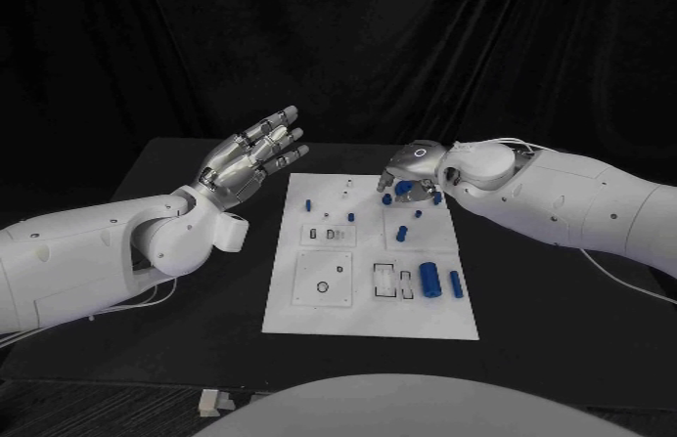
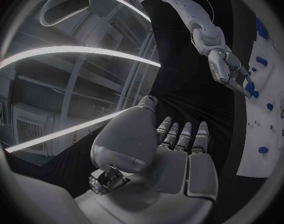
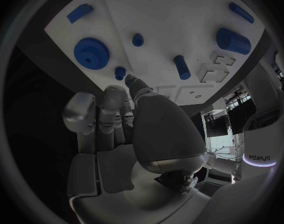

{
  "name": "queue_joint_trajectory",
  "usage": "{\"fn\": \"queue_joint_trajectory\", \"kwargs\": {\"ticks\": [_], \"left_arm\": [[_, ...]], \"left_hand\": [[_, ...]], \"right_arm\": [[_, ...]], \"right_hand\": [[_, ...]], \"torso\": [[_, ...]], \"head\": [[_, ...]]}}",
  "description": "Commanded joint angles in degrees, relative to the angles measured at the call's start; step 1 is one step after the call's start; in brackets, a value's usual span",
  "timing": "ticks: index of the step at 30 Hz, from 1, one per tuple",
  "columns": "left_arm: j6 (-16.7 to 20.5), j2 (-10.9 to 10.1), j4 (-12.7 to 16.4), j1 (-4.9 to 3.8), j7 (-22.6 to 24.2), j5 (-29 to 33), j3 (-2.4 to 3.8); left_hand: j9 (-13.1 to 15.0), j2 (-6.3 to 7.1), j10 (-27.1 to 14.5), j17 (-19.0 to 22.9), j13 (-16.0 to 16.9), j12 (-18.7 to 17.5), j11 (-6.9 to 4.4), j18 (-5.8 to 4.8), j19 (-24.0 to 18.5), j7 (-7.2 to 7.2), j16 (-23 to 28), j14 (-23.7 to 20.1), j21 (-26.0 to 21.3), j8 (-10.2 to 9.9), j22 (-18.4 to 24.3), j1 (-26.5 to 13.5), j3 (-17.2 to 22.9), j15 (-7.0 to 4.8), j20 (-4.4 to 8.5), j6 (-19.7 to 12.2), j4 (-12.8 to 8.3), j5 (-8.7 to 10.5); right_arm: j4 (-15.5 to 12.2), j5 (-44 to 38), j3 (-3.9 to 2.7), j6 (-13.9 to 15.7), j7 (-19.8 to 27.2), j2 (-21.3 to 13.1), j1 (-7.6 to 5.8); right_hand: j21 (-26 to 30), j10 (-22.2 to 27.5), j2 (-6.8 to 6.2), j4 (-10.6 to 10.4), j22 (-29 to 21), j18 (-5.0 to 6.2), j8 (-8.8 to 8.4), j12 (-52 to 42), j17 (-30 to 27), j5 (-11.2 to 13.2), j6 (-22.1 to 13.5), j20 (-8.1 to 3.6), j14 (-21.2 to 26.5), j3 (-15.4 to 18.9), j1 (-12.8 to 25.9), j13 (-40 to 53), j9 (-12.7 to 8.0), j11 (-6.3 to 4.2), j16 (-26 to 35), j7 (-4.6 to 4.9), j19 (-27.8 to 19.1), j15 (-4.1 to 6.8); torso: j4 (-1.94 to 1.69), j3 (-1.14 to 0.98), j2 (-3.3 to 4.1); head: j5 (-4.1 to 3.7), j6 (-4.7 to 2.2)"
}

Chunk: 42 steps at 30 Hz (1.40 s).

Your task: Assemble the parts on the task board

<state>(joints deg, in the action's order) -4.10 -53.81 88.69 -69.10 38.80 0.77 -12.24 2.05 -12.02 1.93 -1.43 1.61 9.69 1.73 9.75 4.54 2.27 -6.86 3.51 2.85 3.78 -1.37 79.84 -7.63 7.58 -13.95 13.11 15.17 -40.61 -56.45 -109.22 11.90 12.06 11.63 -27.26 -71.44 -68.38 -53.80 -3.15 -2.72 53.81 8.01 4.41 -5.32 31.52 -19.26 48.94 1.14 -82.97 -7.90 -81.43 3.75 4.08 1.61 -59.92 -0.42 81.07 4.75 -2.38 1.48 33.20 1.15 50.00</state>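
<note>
The white task board [image 1: 370, 300] lies in the middle of the black table with several blue parts on it. My left hand [image 1: 254, 159] is raised off the board's far left corner, fingers spread and holding nothing; its palm [image 2: 179, 159] faces the left wrist camera. My right hand [image 1: 411, 177] hovers over the board's far right corner, fingers pointing down. Under it lies a blue gear [image 3: 91, 52], apart from the fingers. A small blue peg [image 3: 120, 73] stands right beside one fingertip [image 3: 132, 80]. I see nothing held in this hand.
Nearer the board's front lie a thick blue cylinder [image 1: 428, 279] and a blue rod [image 1: 456, 283] beside rectangular slots [image 1: 385, 279]. More small blue pieces [image 1: 308, 203] [image 1: 402, 233] lie on the far half. Black table surrounds the board.
</note>
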Motion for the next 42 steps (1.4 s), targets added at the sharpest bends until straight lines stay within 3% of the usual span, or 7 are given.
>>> {"fn": "queue_joint_trajectory", "kwargs": {"ticks": [1, 4, 12, 20, 26, 31, 42], "left_arm": [[-1.3, 0.1, 0.0, 0.11, 0.8, -0.1, 0.06], [-1.5, 0.2, 0.0, 0.13, 0.6, -0.1, 0.06], [-2.0, 0.3, -0.2, 0.18, -0.1, -0.1, 0.06], [-2.3, 0.3, -0.3, 0.19, -0.8, -0.1, 0.06], [-2.5, 0.4, -0.6, 0.21, -1.1, -0.1, 0.06], [-2.7, 0.5, -0.7, 0.23, -1.4, -0.1, 0.06], [-3.1, 0.6, -0.9, 0.32, -1.9, -0.1, 0.06]], "left_hand": [[0.1, 0.05, -0.1, 0.0, 0.0, 0.0, -0.34, 0.59, 0.0, 0.22, -0.2, -0.1, 0.2, 0.2, 0.0, 0.7, 0.5, 0.38, -0.46, 0.3, 0.0, -0.23], [0.1, 0.08, -0.1, 0.0, 0.0, -0.1, -0.32, 0.59, 0.0, 0.23, -0.2, -0.1, 0.2, 0.2, 0.0, 0.7, 0.5, 0.39, -0.47, 0.3, -0.1, -0.33], [0.0, 0.18, -0.2, 0.0, 0.0, -0.1, -0.3, 0.58, 0.0, 0.11, -0.1, -0.2, 0.2, 0.2, 0.0, 1.0, 0.8, 0.41, -0.47, 0.1, -0.3, -0.77], [0.0, 0.38, -0.3, 0.0, 0.0, -0.2, -0.36, 0.58, 0.0, 0.06, -0.1, -0.2, 0.2, 0.2, 0.0, 1.5, 1.2, 0.41, -0.47, 0.1, -0.8, -1.49], [0.0, 0.39, -0.3, 0.0, 0.0, -0.2, -0.37, 0.58, 0.0, 0.08, -0.1, -0.2, 0.1, 0.2, 0.0, 1.6, 1.3, 0.42, -0.47, 0.0, -1.0, -1.71], [0.0, 0.38, -0.3, 0.0, -0.1, -0.2, -0.36, 0.58, 0.0, 0.09, -0.1, -0.2, 0.1, 0.2, 0.0, 1.7, 1.4, 0.42, -0.47, 0.0, -1.1, -1.78], [0.0, 0.32, -0.4, 0.0, -0.1, -0.2, -0.36, 0.56, -0.1, 0.24, -0.1, -0.3, 0.1, 0.2, 0.0, 1.9, 1.7, 0.45, -0.48, 0.2, -1.3, -2.06]], "right_arm": [[0.7, -0.7, -0.05, 1.1, 0.4, 0.4, 0.31], [1.3, -0.7, -0.05, 1.4, 0.4, 0.7, 0.48], [3.2, -0.7, -0.05, 3.5, 1.0, 1.9, 1.3], [5.4, -0.6, -0.05, 7.3, 1.3, 2.9, 2.07], [6.0, -0.6, -0.05, 8.0, 1.0, 3.1, 2.19], [6.2, -0.6, -0.05, 7.6, 0.9, 3.2, 2.23], [7.9, 0.2, -0.06, 7.0, 1.0, 4.0, 2.6]], "right_hand": [[-0.1, -0.4, 0.01, 0.1, 0.0, -1.11, -0.04, 0.3, -0.2, -0.3, 0.5, 0.24, 0.2, -0.7, -0.8, 0.0, 0.1, 0.19, 0.0, 0.05, -0.1, -0.23], [0.0, -0.8, -0.18, 0.5, 0.2, -1.1, 0.28, 0.4, -0.4, -1.7, 1.4, 0.22, 0.3, -2.3, -1.3, 0.0, 0.3, 0.01, 0.1, -0.5, -0.2, -0.15], [0.0, -1.6, -0.46, 0.3, 0.5, -1.12, 0.62, 0.4, -1.0, -1.1, 2.4, 0.19, 0.5, -4.3, -0.9, 0.0, 0.6, -0.04, 0.5, -1.47, -0.4, -0.13], [0.1, -1.1, -1.28, -0.1, 0.7, -1.12, 0.27, 1.1, -1.3, 0.8, 2.2, 0.23, 0.5, -5.7, -0.1, -0.1, 0.7, 0.05, 0.7, -2.39, -0.5, -0.18], [0.9, 1.7, -1.84, 0.1, 0.0, -0.96, -0.38, 1.8, -2.9, 2.4, 1.2, 0.29, 0.9, -6.2, 0.3, -0.1, 0.6, 0.08, 1.7, -3.62, -0.9, -0.24], [0.9, 1.8, -1.82, -0.1, 0.2, -0.98, -0.36, 1.6, -3.1, 3.3, 1.3, 0.31, 0.9, -6.2, 0.6, -0.1, 0.6, 0.05, 1.9, -3.66, -0.9, -0.25], [0.4, -1.9, -2.2, -0.8, 1.6, -1.19, -0.26, 0.0, -1.9, 7.0, 1.5, 0.3, 0.5, -5.7, 2.1, 0.3, 0.8, 0.05, 1.3, -2.44, -0.6, -0.23]], "torso": [[-0.05, -0.01, 0.1], [-0.05, -0.01, 0.08], [-0.01, -0.01, 0.03], [0.02, 0.02, -0.04], [-0.02, -0.01, -0.03], [-0.03, -0.01, -0.03], [0.04, 0.01, -0.06]], "head": [[-0.18, 0.0], [-0.36, 0.0], [-0.71, 0.0], [-0.48, 0.0], [-0.64, 0.0], [-0.74, 0.0], [-0.99, 0.0]]}}
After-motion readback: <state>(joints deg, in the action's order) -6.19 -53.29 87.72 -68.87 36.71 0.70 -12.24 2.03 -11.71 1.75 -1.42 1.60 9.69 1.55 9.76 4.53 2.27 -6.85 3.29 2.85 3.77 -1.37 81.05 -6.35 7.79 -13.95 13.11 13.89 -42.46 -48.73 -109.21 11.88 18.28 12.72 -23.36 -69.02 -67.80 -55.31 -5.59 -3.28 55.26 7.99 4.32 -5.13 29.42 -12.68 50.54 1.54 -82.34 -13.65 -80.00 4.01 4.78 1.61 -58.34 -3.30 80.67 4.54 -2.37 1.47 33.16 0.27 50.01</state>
